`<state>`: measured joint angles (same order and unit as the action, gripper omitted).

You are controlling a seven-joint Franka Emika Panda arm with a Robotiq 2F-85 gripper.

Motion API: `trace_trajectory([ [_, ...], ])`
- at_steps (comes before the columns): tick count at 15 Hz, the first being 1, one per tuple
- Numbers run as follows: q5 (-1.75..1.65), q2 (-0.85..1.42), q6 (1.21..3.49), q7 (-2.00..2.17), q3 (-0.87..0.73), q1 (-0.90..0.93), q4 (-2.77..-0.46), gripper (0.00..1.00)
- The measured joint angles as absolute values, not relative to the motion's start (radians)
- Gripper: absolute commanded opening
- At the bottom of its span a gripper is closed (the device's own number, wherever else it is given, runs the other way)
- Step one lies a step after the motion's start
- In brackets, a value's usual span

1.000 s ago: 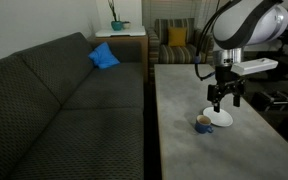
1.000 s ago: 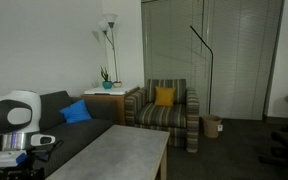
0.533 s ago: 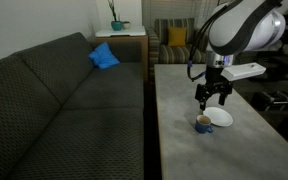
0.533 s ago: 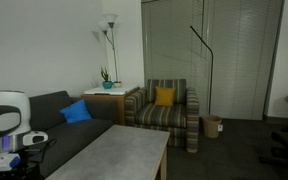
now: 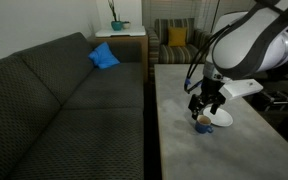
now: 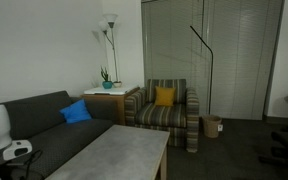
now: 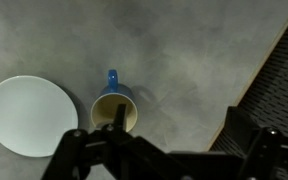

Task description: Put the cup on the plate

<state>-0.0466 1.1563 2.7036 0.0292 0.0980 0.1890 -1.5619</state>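
Wide-open jaws, empty, above the cup [image 7: 108, 108]

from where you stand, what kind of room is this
Most likely a living room or lounge. A long dark sofa with a blue cushion runs beside a low grey table, and a striped armchair and a floor lamp stand at the far end.
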Motion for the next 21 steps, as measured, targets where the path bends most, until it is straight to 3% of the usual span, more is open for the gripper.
trace_trajectory([
  [9, -0.047, 1.156, 2.762, 0.069, 0.033, 0.232, -1.656, 1.0],
  [15, -0.047, 1.226, 2.73, 0.01, 0.015, 0.141, -1.558, 1.0],
  [21, -0.06, 1.234, 2.733, 0.005, 0.038, 0.193, -1.561, 1.0],
])
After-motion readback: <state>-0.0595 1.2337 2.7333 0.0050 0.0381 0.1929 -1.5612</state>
